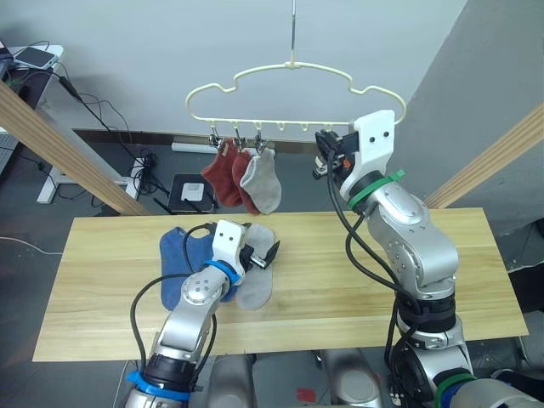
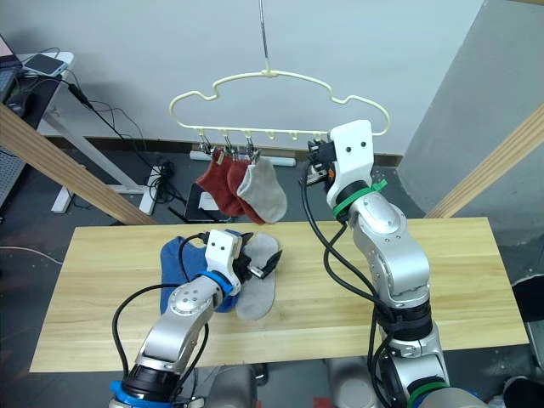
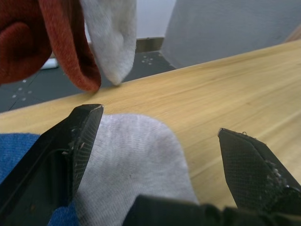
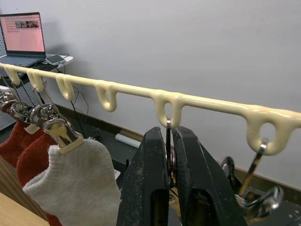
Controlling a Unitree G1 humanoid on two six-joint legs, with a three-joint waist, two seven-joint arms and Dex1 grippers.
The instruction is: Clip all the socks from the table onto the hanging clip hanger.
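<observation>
Clip hanger (image 1: 293, 81): pale yellow wire, hangs from a thin rod above the table's far edge. Three socks clipped at its left end, side by side: two rust-red socks (image 1: 223, 172), one hanging grey sock (image 1: 263, 183). The loops to their right carry no sock.

Table (image 1: 442, 280): light wood planks. On it, left of centre, a blue sock (image 1: 177, 255) and a flat grey sock (image 2: 259, 289) partly overlapping. The count of blue socks in the pile is unclear. Right half of the tabletop is bare.

Left gripper (image 3: 160, 141): fingers spread wide, low over the flat grey sock.

Right gripper (image 4: 170, 183): raised at the hanger's lower bar, fingers pinched close on a clip (image 4: 168, 155) under a loop.
</observation>
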